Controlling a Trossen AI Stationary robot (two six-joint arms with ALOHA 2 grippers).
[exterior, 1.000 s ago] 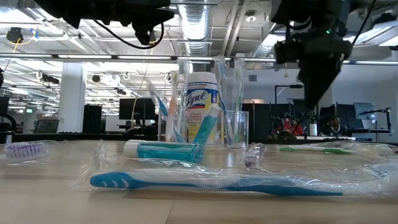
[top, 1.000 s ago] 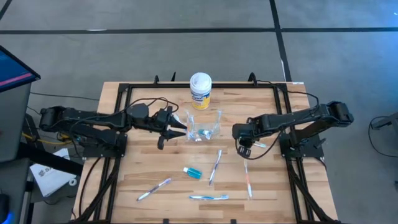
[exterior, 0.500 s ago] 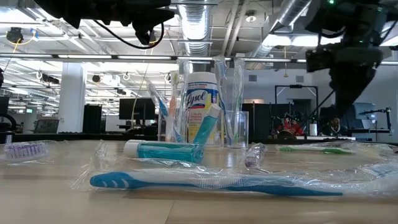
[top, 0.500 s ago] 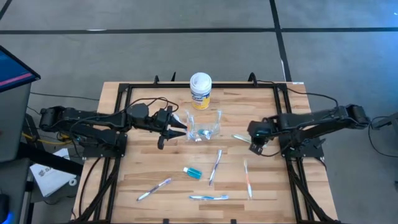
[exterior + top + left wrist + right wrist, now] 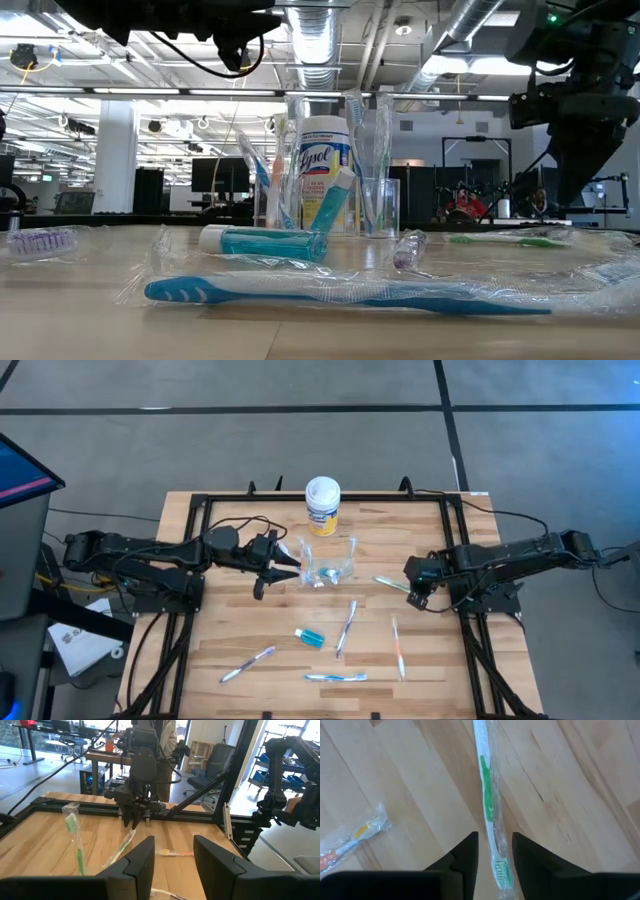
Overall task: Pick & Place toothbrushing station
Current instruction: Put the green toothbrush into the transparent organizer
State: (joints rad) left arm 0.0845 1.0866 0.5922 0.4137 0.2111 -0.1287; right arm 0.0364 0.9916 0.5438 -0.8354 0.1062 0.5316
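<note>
1. Here, the right pincer (image 5: 416, 588) is hovering low over the right side of the tabletop (image 5: 420, 650), its fingers standing apart on either side of a green wrapped toothbrush (image 5: 489, 815) lying flat on the wood; they are not clamping it.
2. The left pincer (image 5: 290, 570) is hanging just left of the clear cup (image 5: 330, 563), its fingers spread apart and gripping nothing.
3. The cup is standing near the tabletop's middle, holding several upright toothbrushes (image 5: 372, 160).
4. Behind the cup, a yellow canister (image 5: 325, 170) with a white lid is showing the word "Lysol" on its label.
5. A teal tube (image 5: 310, 637) is lying in front of the cup, and a blue wrapped toothbrush is lying near the low camera.
6. Wrapped toothbrushes are lying scattered along the front: a blue one (image 5: 340, 292), a purple one (image 5: 247, 663), an orange one (image 5: 398, 647) and one more beside the tube (image 5: 346, 627).
</note>
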